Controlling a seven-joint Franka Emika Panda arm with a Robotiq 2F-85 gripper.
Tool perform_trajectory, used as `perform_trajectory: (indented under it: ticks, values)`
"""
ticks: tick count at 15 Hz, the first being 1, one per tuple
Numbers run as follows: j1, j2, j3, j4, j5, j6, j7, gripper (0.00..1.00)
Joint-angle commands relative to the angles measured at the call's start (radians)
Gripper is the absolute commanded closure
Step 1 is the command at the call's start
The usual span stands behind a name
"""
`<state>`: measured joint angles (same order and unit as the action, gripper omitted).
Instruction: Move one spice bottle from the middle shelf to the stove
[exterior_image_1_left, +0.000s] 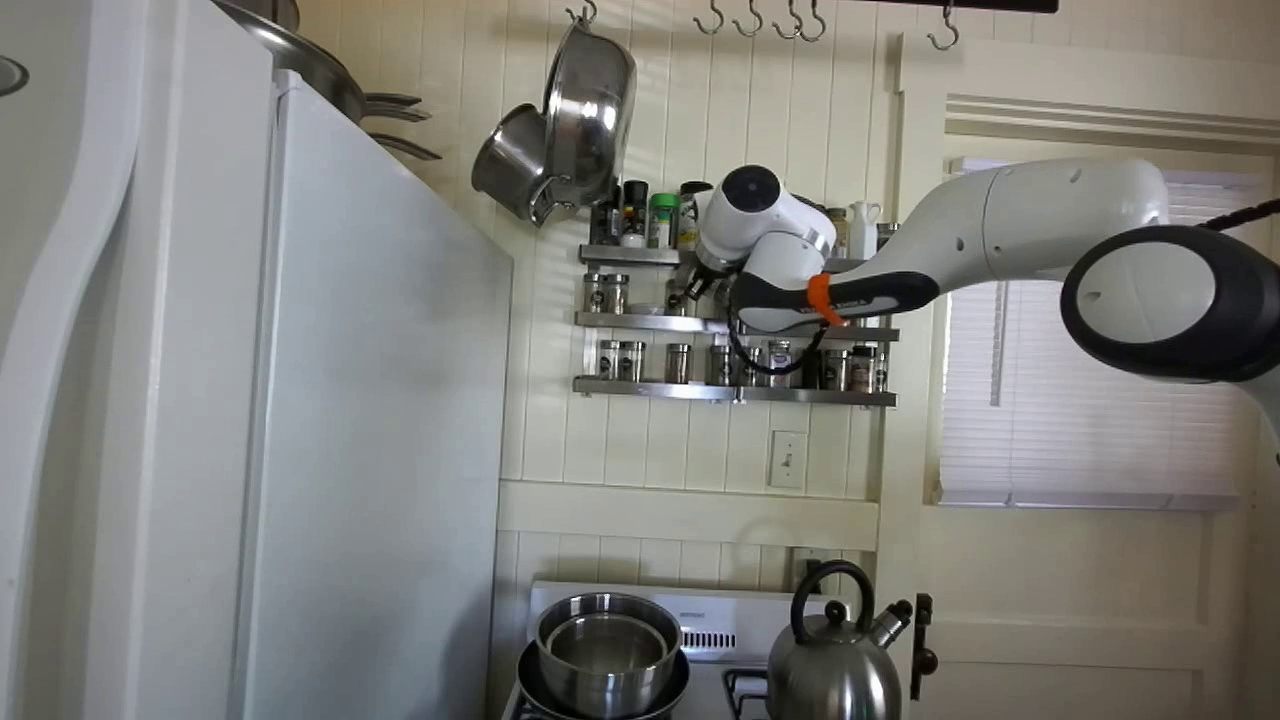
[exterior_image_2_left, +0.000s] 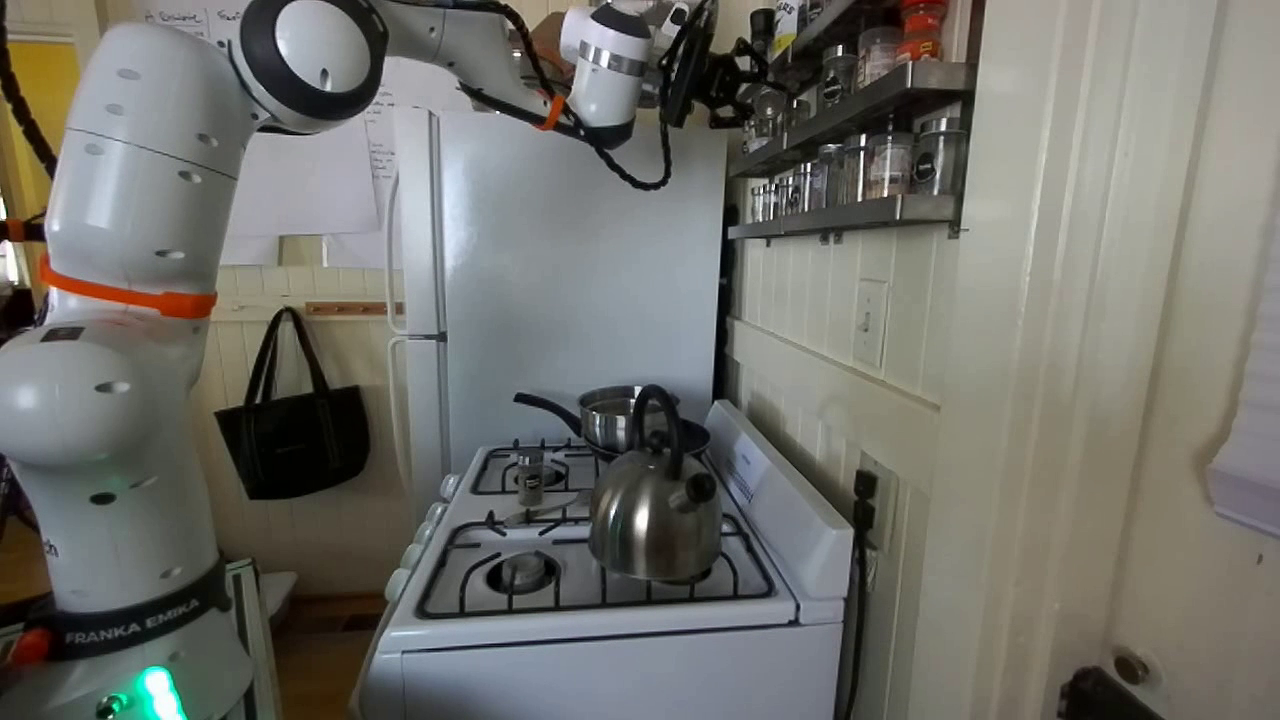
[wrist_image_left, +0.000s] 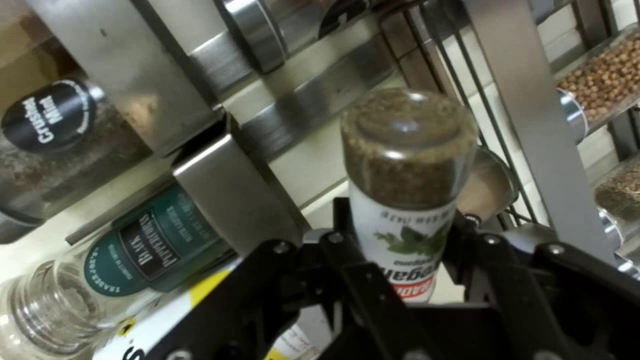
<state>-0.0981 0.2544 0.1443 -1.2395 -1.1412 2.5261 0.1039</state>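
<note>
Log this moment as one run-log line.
gripper: closed around oregano bottle; place: by middle shelf; stove: kettle and small jar on top; transfer: not yet done

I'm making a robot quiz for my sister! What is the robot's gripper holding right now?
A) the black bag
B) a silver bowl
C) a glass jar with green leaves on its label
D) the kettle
C: the wrist view shows the gripper closed on a glass jar that has green leaves printed on its white label.
</note>
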Motion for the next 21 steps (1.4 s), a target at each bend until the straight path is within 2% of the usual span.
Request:
perform_trajectory:
  ticks: [1, 7, 13, 16, 21]
  values:
    - [-0.016, -0.083, 0.026, -0.058, 0.102, -0.012, -0.103, 0.81]
    - [-0.032, -0.118, 0.053, -0.092, 0.361, -0.043, -0.240, 0.81]
    - [-0.039, -0.165, 0.084, -0.092, 0.662, -0.138, -0.320, 0.81]
    - [-0.050, -0.211, 0.092, -0.116, 0.889, -0.210, -0.379, 0.81]
    - [-0.078, -0.328, 0.081, -0.224, 1.287, -0.192, -0.447, 0.81]
